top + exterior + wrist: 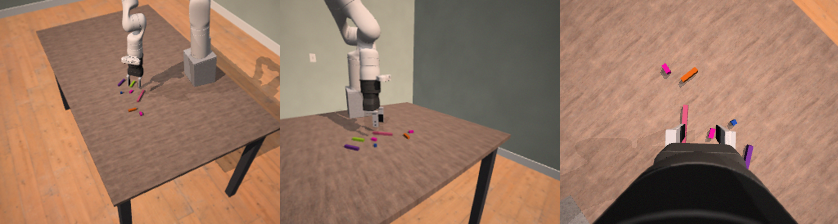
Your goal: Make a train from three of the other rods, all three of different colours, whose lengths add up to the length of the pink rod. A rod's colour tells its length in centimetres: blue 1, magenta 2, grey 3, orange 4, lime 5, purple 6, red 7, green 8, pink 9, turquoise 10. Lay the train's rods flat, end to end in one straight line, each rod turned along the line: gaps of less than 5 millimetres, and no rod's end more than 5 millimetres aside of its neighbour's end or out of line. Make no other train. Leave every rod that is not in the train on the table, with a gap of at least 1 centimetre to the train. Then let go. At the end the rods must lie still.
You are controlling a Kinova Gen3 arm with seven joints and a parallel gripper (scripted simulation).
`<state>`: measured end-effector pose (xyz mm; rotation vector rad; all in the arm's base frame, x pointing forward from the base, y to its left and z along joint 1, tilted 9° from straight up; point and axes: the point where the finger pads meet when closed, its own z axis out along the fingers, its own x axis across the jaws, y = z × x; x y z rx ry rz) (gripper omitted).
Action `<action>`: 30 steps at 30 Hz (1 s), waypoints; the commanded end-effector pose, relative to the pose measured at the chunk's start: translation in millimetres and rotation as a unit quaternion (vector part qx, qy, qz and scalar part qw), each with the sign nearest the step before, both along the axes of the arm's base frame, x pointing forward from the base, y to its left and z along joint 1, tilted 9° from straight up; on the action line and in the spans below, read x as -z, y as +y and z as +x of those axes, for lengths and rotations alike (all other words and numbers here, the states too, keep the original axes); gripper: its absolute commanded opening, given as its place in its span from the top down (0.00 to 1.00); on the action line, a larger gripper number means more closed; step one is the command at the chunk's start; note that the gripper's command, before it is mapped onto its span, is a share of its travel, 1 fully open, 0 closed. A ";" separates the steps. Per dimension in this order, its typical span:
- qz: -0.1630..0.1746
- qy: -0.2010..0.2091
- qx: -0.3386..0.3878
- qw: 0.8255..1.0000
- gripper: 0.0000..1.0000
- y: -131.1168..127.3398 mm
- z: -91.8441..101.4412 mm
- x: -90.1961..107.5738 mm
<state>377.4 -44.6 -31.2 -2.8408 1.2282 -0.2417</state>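
My gripper [136, 85] [377, 122] [700, 130] is open and empty. It hangs a little above the table, over the cluster of rods. The lime rod [133, 84] [358, 139] lies by the fingers and is hidden in the wrist view. The pink rod [141, 96] [382, 133] [684, 117] lies just ahead of one finger. A magenta rod [131, 91] [373, 139] [711, 133] and the blue rod [121, 92] [375, 145] [733, 122] lie near the other finger. The purple rod [121, 82] [351, 147] [748, 155] lies to the side. The orange rod [133, 109] [406, 136] [689, 74] and a second magenta rod [141, 114] [411, 132] [666, 68] lie farther out. All rods lie apart.
The arm's grey base block [200, 67] [354, 103] stands on the brown table [184, 123] [444, 139] behind the rods. The table's edge shows at the upper right of the wrist view.
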 end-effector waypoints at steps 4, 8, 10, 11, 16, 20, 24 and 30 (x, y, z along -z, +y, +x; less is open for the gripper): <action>0.000 -0.001 0.000 1.000 0.00 -0.1 0.4 -0.5; 0.000 -0.001 0.002 1.000 0.00 -0.2 0.7 -0.5; 0.000 -0.002 0.006 1.000 0.00 -0.5 1.4 -0.6; 0.001 -0.002 0.010 1.000 0.00 -0.8 2.1 -0.7; 0.004 -0.006 0.034 0.999 0.00 -2.5 6.3 -1.4; 0.007 -0.010 0.066 0.998 0.00 -4.9 11.5 -2.2; 0.015 -0.019 0.127 0.992 0.00 -9.7 21.0 -3.9; 0.033 -0.035 0.256 0.966 0.00 -20.8 38.3 -7.6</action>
